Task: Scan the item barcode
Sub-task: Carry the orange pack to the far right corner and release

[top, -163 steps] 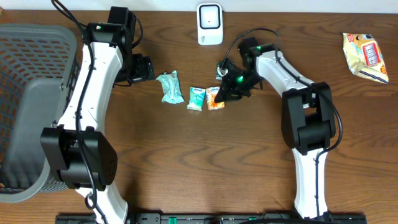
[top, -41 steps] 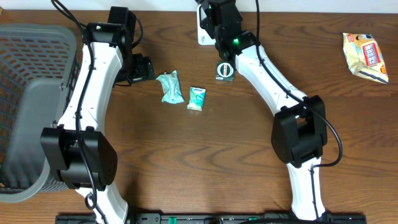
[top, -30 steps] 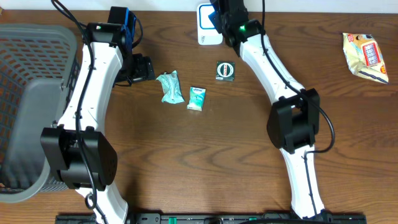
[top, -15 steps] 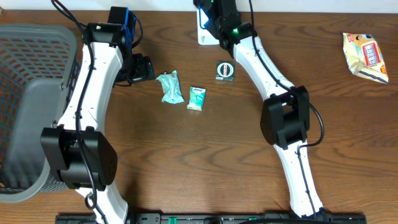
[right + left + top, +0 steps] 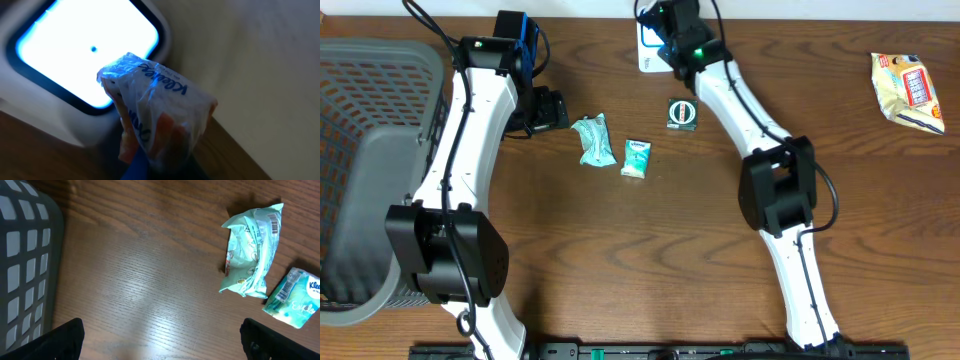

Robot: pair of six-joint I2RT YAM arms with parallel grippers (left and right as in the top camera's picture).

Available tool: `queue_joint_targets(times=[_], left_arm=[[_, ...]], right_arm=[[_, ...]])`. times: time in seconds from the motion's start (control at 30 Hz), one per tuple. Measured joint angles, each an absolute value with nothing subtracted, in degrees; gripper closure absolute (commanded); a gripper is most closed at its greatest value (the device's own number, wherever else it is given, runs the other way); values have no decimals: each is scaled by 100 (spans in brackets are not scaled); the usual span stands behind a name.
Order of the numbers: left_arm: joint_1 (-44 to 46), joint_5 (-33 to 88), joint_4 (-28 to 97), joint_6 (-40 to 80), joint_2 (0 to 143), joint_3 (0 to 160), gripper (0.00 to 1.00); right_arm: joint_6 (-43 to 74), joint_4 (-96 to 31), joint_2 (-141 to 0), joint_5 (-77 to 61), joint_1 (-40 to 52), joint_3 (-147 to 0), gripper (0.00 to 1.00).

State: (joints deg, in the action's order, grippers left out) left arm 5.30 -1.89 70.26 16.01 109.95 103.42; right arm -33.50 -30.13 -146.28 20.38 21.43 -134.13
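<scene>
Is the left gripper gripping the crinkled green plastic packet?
No, the green packet lies free on the brown wooden table, ahead of the open left gripper.

two tissue packs (image 5: pixel 636 158) (image 5: pixel 155 120), one green pouch (image 5: pixel 590 140), one box (image 5: pixel 682 113), one snack bag (image 5: pixel 908 92), one scanner (image 5: pixel 75 50), one basket (image 5: pixel 360 110)

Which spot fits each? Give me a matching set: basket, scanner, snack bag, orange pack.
Things:
1. basket
2. scanner
3. snack bag
4. orange pack

Places:
A. held in the right claw
B. far right of the table
C. left edge of the table
D. back edge, centre, face lit blue

Pairs: 1-C, 2-D, 3-B, 4-A
</scene>
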Motion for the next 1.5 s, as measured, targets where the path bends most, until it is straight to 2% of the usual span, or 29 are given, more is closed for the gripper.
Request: queue_joint_targets(times=[0.17, 0.4, 0.43, 0.47, 0.5, 0.53, 0.57, 0.73, 0.93, 1.27, 1.5], left_arm=[[530, -189, 7026, 1601, 10995, 10342, 2], [530, -187, 7028, 1601, 10995, 10342, 2], [530, -189, 7026, 1601, 10995, 10342, 2], [530, -187, 7026, 1601, 10995, 10342, 2], [530, -187, 7028, 1601, 10995, 10342, 2], [530, -187, 7026, 1601, 10995, 10342, 2], [530, -187, 7026, 1601, 10995, 10342, 2], [530, -189, 7026, 1601, 10995, 10342, 2], [530, -189, 7026, 1601, 10995, 10342, 2], [530, -189, 7026, 1601, 10995, 10342, 2], [530, -189, 7026, 1601, 10995, 10342, 2]], right_arm=[[-3022, -3752, -14298, 2115, 1627, -13413, 99], [-2276, -5118, -14051, 2217, 244, -13456, 99], [-2156, -5262, -14051, 2220, 43, -13450, 96], [-2047, -5376, -14051, 2209, -143, -13445, 84], [-1951, -5478, -14051, 2163, -344, -13441, 68], [-1872, -5572, -14051, 2088, -513, -13439, 43], [-1789, -5669, -14051, 1966, -679, -13434, 1], [-1577, -5894, -14051, 1173, -1291, -13205, 1], [-1175, -6128, -14051, 75, -1586, -12964, 1], [-1002, -6381, -14051, -4268, -1396, -12954, 1], [-923, -6960, -14051, -5325, -744, -12932, 1]])
